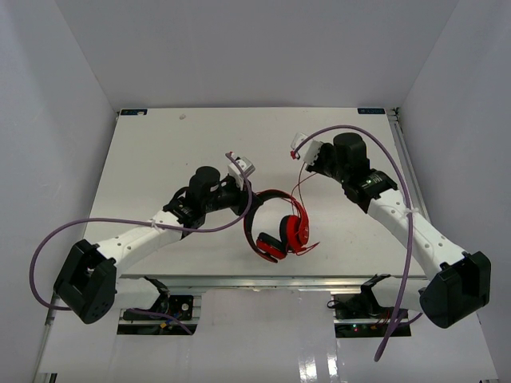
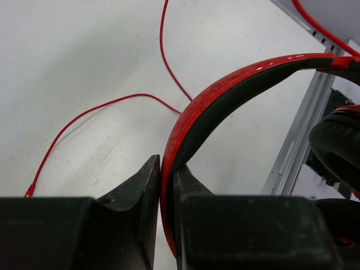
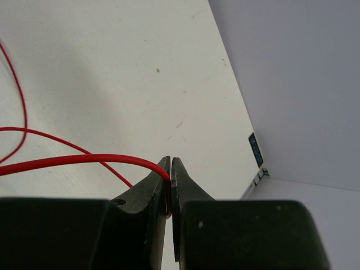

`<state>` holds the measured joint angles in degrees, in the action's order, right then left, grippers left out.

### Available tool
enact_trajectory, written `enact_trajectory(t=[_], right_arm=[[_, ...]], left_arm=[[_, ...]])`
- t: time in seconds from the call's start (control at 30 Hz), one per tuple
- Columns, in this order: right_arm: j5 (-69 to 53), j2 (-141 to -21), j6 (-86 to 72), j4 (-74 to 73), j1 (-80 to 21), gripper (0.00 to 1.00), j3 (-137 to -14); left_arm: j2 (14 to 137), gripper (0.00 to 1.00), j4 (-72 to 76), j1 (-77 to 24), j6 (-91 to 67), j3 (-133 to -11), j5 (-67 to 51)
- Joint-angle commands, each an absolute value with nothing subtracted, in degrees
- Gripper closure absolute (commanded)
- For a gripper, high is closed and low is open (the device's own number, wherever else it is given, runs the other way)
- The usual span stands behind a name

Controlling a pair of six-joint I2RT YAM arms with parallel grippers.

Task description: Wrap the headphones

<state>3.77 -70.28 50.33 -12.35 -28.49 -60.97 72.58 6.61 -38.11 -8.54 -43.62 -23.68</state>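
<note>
Noting the headphones (image 1: pixel 281 231) close to the near edge of the desk (image 1: pixel 144 159), centre; the left gripper (image 2: pixel 167 169) is clamped on their headband (image 2: pixel 236 84). Farther, right of centre toward the far edge, the right gripper (image 3: pixel 170 169) pinches the cord (image 3: pixel 73 160). Risk: thin cord slipping from those tips, or cord tension twisting the headband loose.
</note>
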Motion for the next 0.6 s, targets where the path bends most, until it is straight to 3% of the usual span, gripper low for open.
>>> enact_trajectory(t=[0.0, 0.57], right_arm=[[-3.3, -69.8, 45.1, -11.1, -28.0, 0.91, -59.8], [-1.3, -77.9, 40.0, -9.3, -27.9, 0.92, -72.1]], left_arm=[[69.0, 1.00, 12.6, -38.2, -13.5, -44.7, -28.0], [75.4, 1.00, 13.9, -39.9, -15.5, -44.3, -33.2]])
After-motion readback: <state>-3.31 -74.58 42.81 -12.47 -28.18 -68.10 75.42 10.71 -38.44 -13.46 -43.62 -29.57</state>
